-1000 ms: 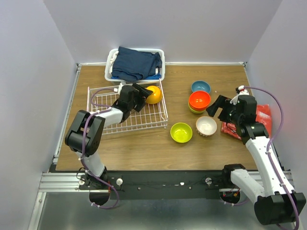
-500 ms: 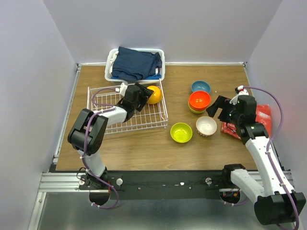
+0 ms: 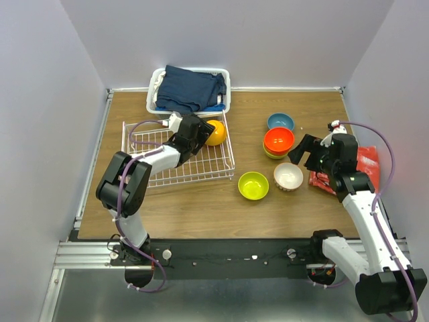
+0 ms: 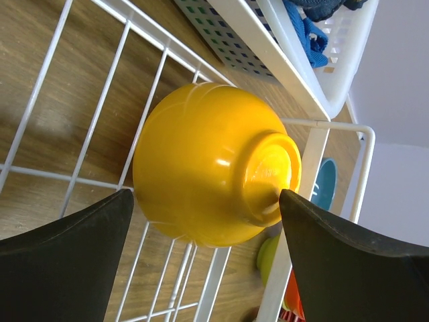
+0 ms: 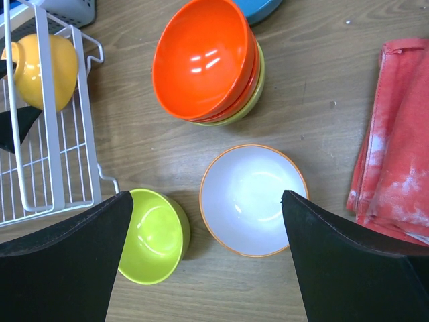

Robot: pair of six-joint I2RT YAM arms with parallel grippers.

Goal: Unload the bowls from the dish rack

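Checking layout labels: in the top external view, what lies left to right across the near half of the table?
dish rack → lime-green bowl → white bowl → red cloth

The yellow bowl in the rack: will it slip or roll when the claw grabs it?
Probably slippery: the yellow bowl is glossy, with bright reflections. It lies tipped on the rack's wires, so a nudge could roll it. It looks rigid, so the left claw shouldn't deform it.
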